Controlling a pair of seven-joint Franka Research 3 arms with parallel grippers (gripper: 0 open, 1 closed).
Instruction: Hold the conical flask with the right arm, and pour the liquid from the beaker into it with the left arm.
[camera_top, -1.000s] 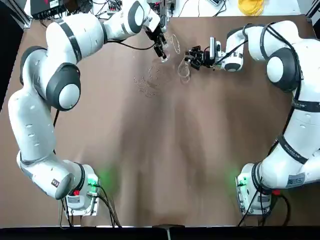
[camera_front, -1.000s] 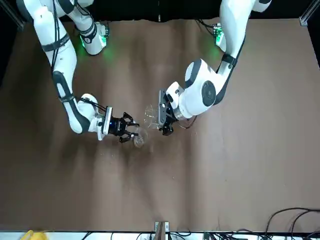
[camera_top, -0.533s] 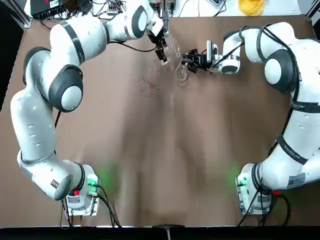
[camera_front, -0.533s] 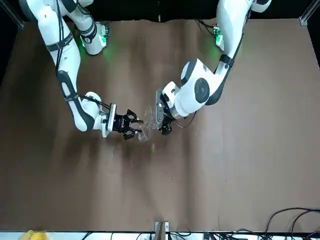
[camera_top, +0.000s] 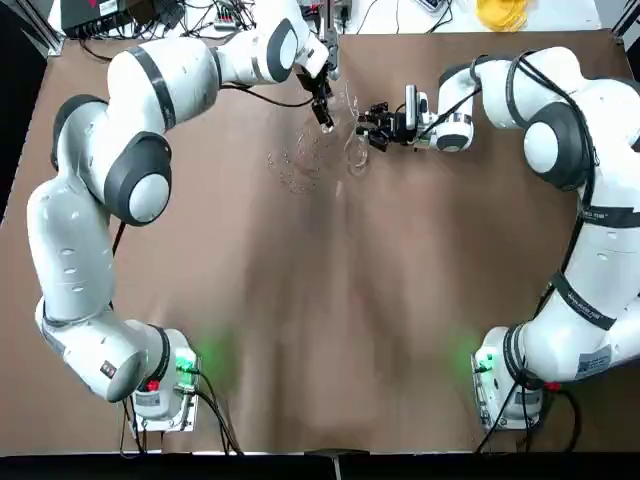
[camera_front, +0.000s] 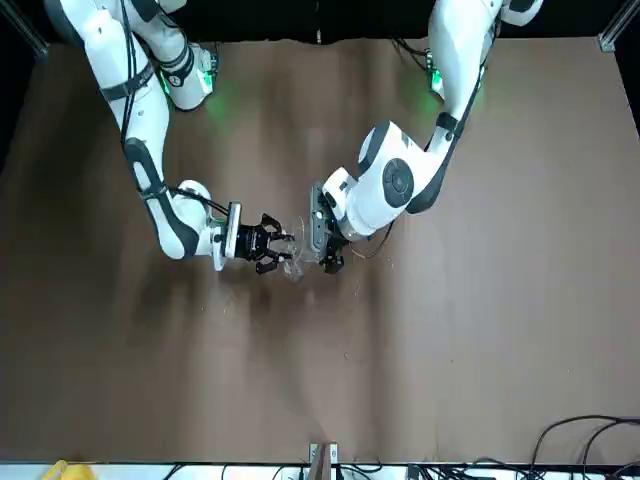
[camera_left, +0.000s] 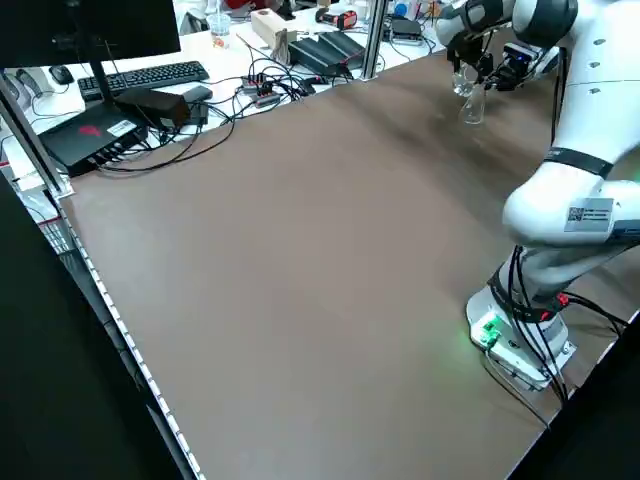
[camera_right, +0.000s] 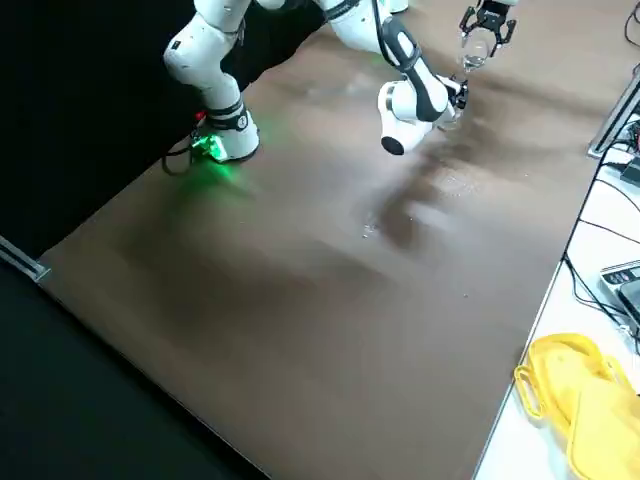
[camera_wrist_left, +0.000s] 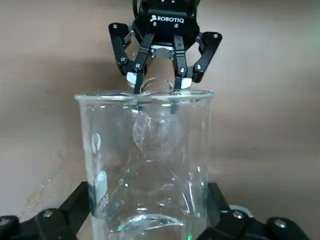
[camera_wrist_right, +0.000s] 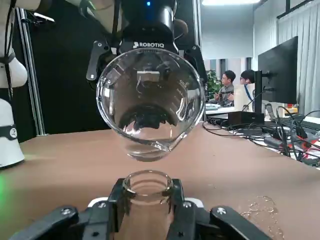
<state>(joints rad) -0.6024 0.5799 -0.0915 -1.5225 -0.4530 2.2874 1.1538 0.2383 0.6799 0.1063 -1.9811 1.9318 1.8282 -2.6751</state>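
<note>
In the right wrist view the conical flask (camera_wrist_right: 148, 192) stands upright, and my right gripper (camera_wrist_right: 148, 210) is shut on its neck. Just above its mouth hangs the clear beaker (camera_wrist_right: 150, 105), tipped with its lip down toward the opening. My left gripper (camera_wrist_left: 150, 225) is shut on the beaker (camera_wrist_left: 150, 160). From the top both meet at the table's far middle: left gripper (camera_top: 324, 122), beaker (camera_top: 345, 100), right gripper (camera_top: 362, 125), flask (camera_top: 353, 155). I cannot tell whether liquid is flowing.
Spilled drops (camera_top: 293, 170) dot the brown table just left of the flask. Cables and a yellow object (camera_top: 500, 12) lie past the far edge. A bench with a keyboard (camera_left: 140, 78) stands beyond the table's far end. People (camera_wrist_right: 235, 80) sit in the background.
My right gripper has carried the flask leftward, under the beaker. The left gripper has shifted slightly and now holds the beaker tipped over the flask's mouth.
</note>
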